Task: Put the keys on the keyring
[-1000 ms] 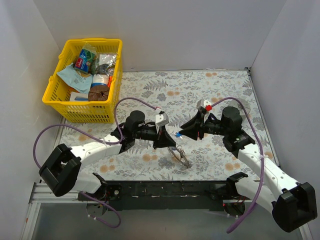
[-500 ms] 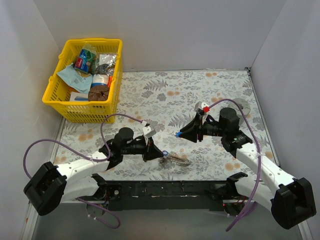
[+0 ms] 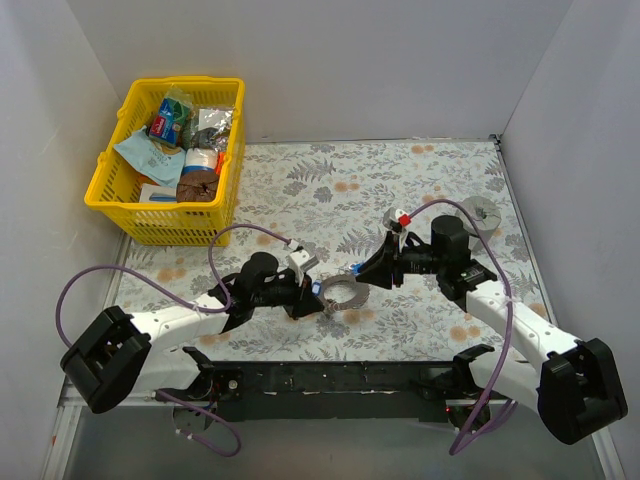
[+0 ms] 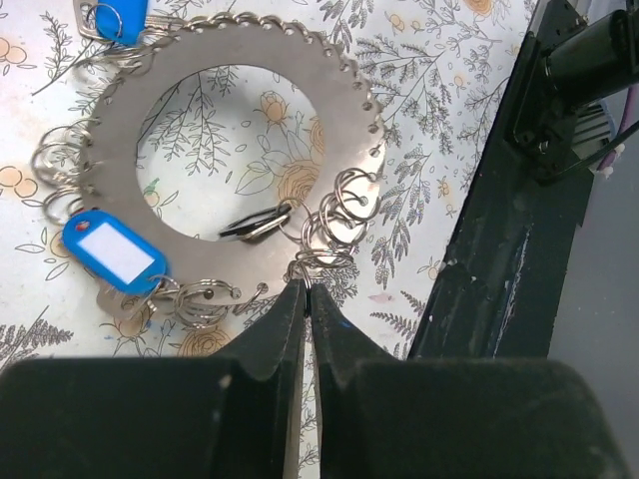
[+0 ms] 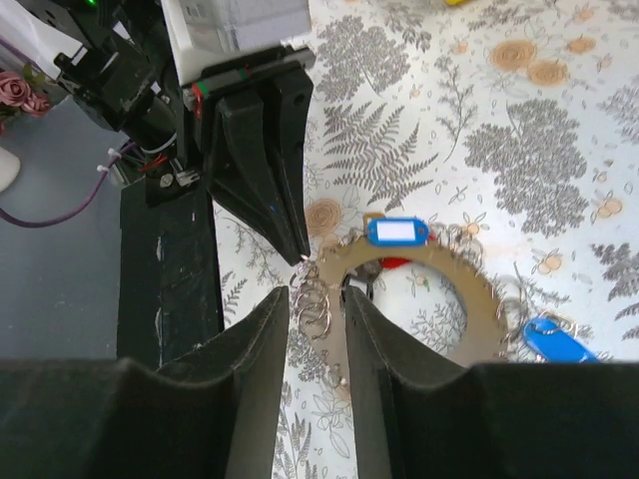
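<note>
The keyring (image 3: 343, 297), a flat silvery ring with a toothed rim, is near the table's front middle. In the left wrist view the keyring (image 4: 334, 130) carries small split rings, two blue-tagged keys (image 4: 112, 251) and a dark key (image 4: 255, 225). My left gripper (image 3: 320, 300) is shut on the split rings at the keyring's rim (image 4: 305, 287). My right gripper (image 3: 362, 275) is open (image 5: 318, 296), its fingers still short of a cluster of split rings at the keyring's edge (image 5: 479, 299). A blue tag (image 5: 396, 232) and a red piece (image 5: 394, 264) show there.
A yellow basket (image 3: 165, 228) full of packets stands at the back left. A squat grey cylinder (image 3: 486, 214) sits at the right, behind the right arm. The black base rail (image 3: 330, 380) runs along the front edge, close to the keyring.
My left gripper drew back and down, then came forward again with the keyring, which now lies flatter. My right gripper moved down toward the keyring's edge.
</note>
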You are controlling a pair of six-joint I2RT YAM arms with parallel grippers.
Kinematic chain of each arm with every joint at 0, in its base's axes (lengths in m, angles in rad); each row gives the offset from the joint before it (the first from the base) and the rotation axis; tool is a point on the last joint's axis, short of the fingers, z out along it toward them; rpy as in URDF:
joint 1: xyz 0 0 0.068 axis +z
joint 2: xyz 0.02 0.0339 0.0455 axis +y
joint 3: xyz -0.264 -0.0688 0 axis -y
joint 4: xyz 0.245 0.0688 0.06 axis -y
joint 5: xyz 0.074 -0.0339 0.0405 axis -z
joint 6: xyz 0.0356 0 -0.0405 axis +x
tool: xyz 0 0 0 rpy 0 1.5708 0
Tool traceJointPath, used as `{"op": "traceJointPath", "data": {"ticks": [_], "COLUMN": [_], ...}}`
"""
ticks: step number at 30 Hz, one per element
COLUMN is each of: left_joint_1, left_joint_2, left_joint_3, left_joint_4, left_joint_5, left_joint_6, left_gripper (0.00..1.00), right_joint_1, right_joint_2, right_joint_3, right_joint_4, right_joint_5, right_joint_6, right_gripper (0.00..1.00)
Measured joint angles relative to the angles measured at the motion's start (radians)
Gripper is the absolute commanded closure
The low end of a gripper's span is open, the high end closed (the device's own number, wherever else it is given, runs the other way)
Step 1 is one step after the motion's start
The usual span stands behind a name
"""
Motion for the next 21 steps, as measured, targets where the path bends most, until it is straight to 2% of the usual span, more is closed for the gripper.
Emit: {"op": "traceJointPath", "data": {"ticks": [3,7,8,10,13,16,17,18,21], "left_joint_1": [-0.002,-0.003,-0.003,-0.003,-0.003,-0.003,-0.003,-0.003,-0.003], "left_joint_2": [0.003,0.003,0.003,0.005,0.005,0.000,-0.003,-0.006,-0.012], "left_joint_3": [0.000,0.000,0.001,0.004,0.011,0.015,0.016,0.018,0.033], "left_joint_4": [-0.007,-0.008,-0.008,-0.009,-0.010,-0.014,-0.017,-0.023,-0.037], "left_joint_5": [-0.021,-0.058,-0.066,-0.077,-0.091,-0.123,-0.137,-0.153,-0.211], "left_joint_6": [0.007,0.017,0.018,0.024,0.023,0.016,0.014,0.010,-0.006], "left_gripper": [0.85,0.65,0.56,0.48,0.34,0.24,0.21,0.15,0.07], "right_joint_1": [0.000,0.000,0.000,0.006,0.021,0.044,0.053,0.061,0.100], "right_joint_2": [0.002,0.012,0.023,0.055,0.101,0.135,0.148,0.158,0.215], "right_joint_3": [-0.027,-0.055,-0.057,-0.058,-0.058,-0.058,-0.054,-0.049,-0.012], "right_joint_4": [-0.008,-0.027,-0.028,-0.034,-0.039,-0.045,-0.051,-0.057,-0.075], "right_joint_5": [0.010,0.042,0.053,0.080,0.131,0.185,0.202,0.216,0.263], "right_joint_6": [-0.002,0.005,0.009,0.018,0.026,0.039,0.042,0.041,0.041], "right_gripper": [0.64,0.67,0.68,0.69,0.75,0.87,0.95,0.99,0.99]}}
